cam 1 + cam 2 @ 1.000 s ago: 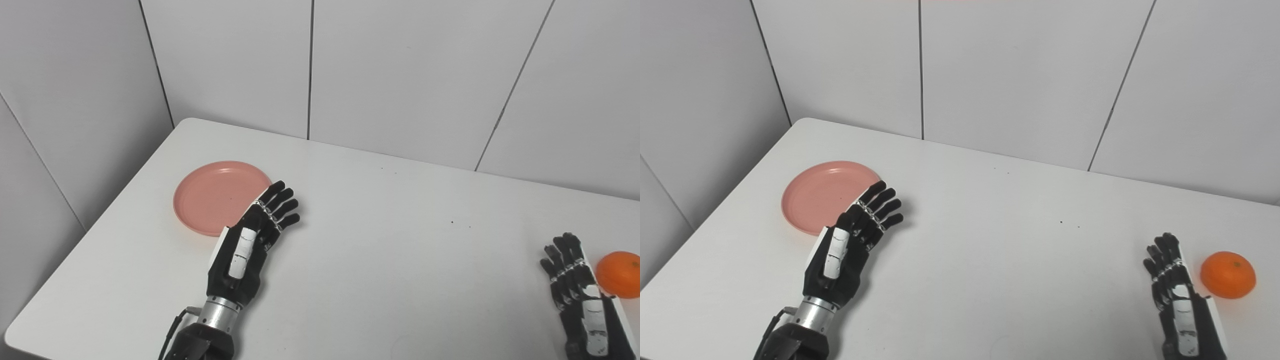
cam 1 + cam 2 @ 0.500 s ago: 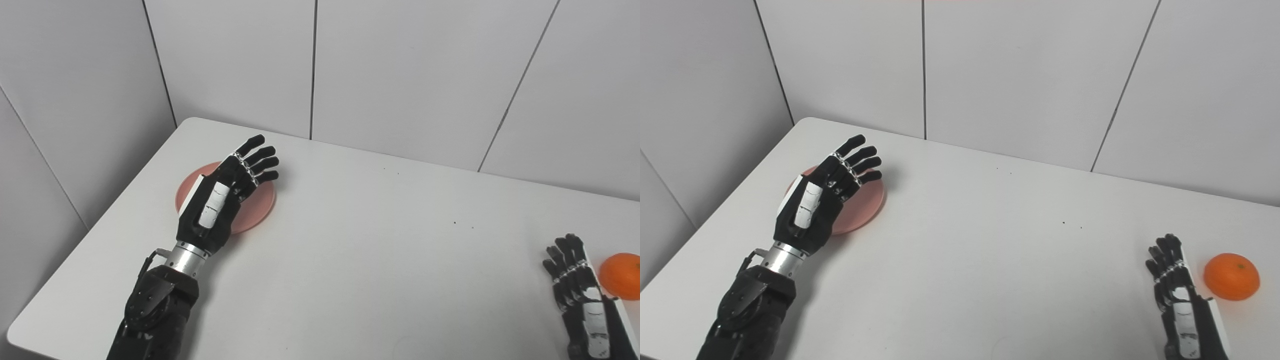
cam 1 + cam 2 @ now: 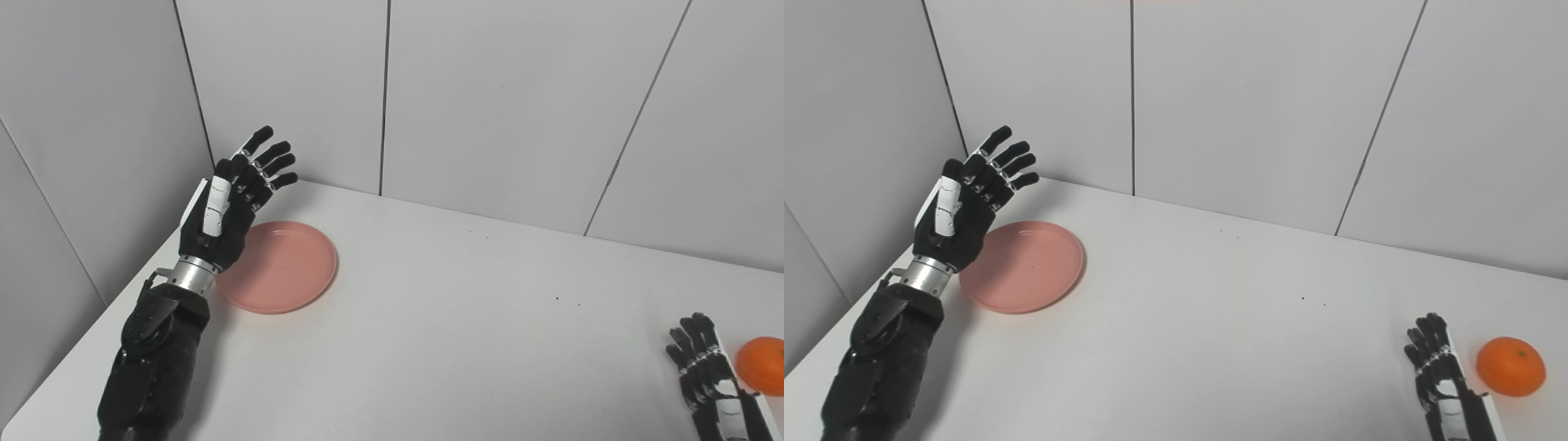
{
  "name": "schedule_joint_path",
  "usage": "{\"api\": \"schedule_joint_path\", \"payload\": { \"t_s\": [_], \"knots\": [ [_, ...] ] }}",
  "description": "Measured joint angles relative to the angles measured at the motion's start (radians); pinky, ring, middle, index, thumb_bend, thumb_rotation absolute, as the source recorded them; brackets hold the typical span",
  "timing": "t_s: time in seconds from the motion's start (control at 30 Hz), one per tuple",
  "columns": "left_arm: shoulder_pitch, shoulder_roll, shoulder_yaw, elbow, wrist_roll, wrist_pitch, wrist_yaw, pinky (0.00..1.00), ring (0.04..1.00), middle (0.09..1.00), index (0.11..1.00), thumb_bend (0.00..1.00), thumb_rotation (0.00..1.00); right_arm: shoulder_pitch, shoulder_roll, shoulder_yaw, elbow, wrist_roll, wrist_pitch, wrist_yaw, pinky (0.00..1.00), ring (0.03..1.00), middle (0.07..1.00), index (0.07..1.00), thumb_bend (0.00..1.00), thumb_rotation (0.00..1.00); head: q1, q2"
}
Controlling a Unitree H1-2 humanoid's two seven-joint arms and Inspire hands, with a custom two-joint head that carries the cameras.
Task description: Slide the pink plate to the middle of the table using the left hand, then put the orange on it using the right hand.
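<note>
Now raised past far-left rim of plate, left hand spread, empty; plate unmoved near table's left corner. Right hand spread, idle beside orange. Slide pending.

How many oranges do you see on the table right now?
1. The orange sits near the table's right front edge, just right of the right hand. Nothing in view could hide another.
</note>
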Motion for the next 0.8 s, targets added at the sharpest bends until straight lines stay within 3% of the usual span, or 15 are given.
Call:
{"api": "schedule_joint_path", "payload": {
  "t_s": [0.2,0.5,0.8],
  "knots": [
    [-0.056,0.024,0.014,0.122,-0.001,-0.012,-0.053,0.78,0.825,0.843,0.856,0.92,0.8,-0.002,-0.001,0.0,0.005,-0.001,-0.003,0.001,1.0,0.989,0.99,0.993,0.81,0.91,0.0,-0.005],
    [-0.159,0.063,0.062,0.471,0.0,-0.142,-0.142,0.79,0.84,0.863,0.89,0.94,0.81,-0.003,0.0,0.003,0.005,-0.001,-0.006,0.002,1.0,0.99,0.989,0.989,0.81,0.9,-0.008,-0.002],
    [-0.187,0.109,0.079,0.667,0.009,-0.202,-0.155,0.8,0.857,0.881,0.914,0.93,0.8,-0.003,-0.001,0.003,0.005,-0.001,-0.007,0.002,1.0,0.989,0.986,0.984,0.81,0.9,-0.008,0.003]
  ]
}}
